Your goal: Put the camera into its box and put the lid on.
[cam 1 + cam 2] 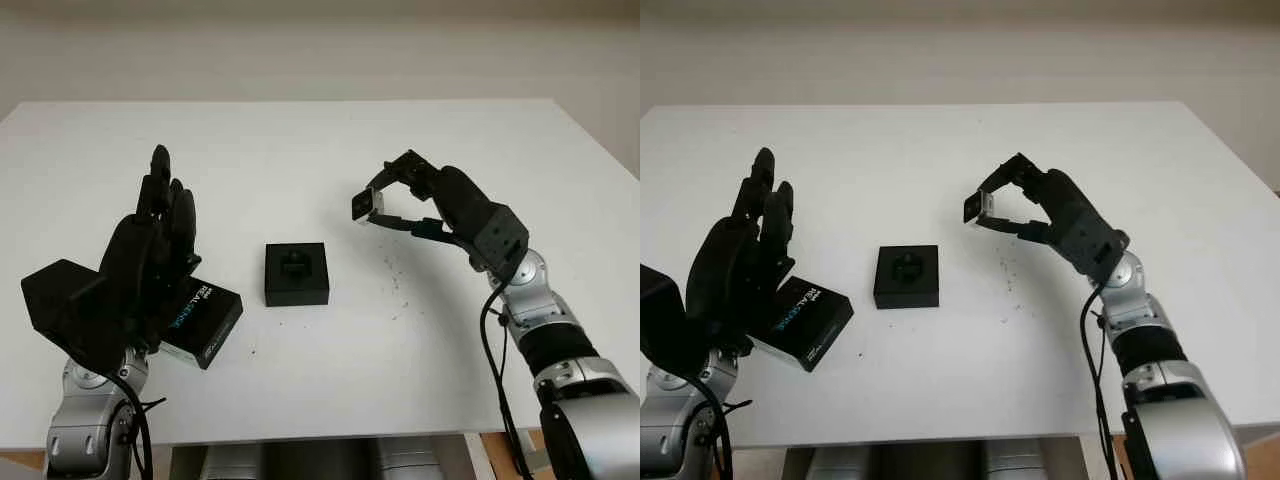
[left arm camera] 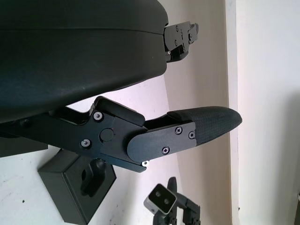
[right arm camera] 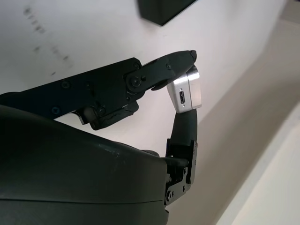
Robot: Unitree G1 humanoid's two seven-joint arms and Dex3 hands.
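A small silver camera (image 1: 364, 206) is pinched in my right hand (image 1: 392, 208), held above the table to the right of the box. In the right wrist view the camera (image 3: 186, 92) sits between two fingertips (image 3: 183, 57). The open black box (image 1: 296, 273) stands at the table's middle, its dark foam recess facing up. Its black lid (image 1: 203, 318) with white lettering lies flat to the box's left. My left hand (image 1: 157, 232) hovers open above the lid and covers part of it.
The white table (image 1: 300, 150) stretches wide behind the box. Small dark specks (image 1: 395, 285) are scattered on the table right of the box. The table's front edge (image 1: 330, 430) runs close to both arms.
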